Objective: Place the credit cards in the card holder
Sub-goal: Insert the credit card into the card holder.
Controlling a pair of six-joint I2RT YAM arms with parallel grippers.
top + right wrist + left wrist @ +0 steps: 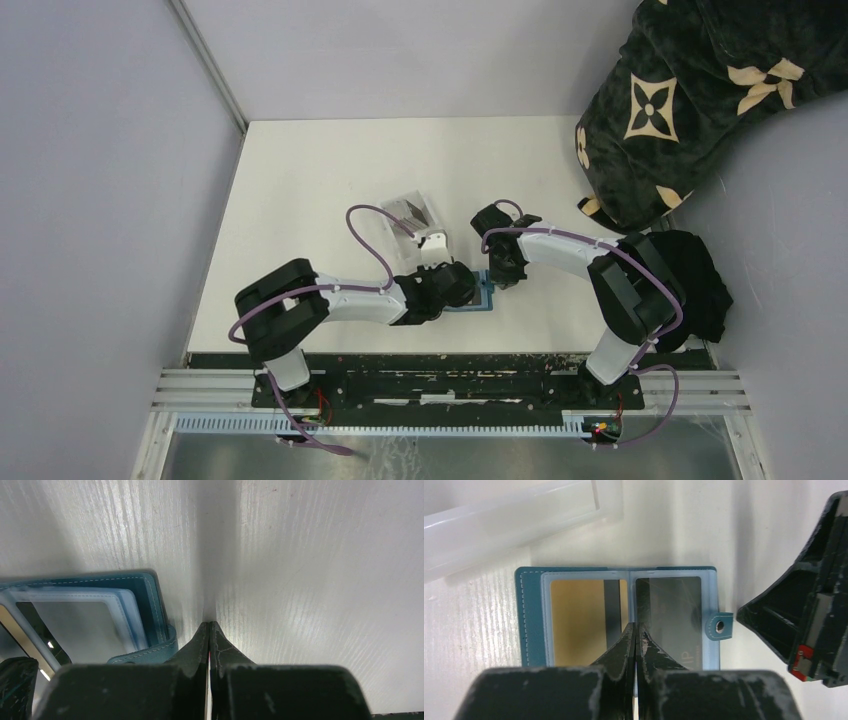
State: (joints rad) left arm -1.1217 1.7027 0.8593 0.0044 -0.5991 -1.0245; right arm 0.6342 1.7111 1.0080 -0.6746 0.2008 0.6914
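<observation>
The teal card holder [529, 620] lies open and flat on the white table. A gold-yellow card [579, 620] sits in its left clear pocket and a greyish card [674, 610] in its right pocket. My left gripper [635, 626] is shut and empty, with its tips over the holder's middle fold. In the top view the holder [484, 298] shows only as a sliver between the two grippers. My right gripper [209, 625] is shut, its tips at the table just right of the holder's snap tab [150, 652]. The right gripper also shows in the left wrist view [804, 615].
A clear plastic tray [410, 212] stands just behind the holder; it also shows in the left wrist view [499, 525]. A black patterned cloth [680, 90] hangs over the table's far right corner, with a black bundle [700, 275] below it. Grey walls close the left and back.
</observation>
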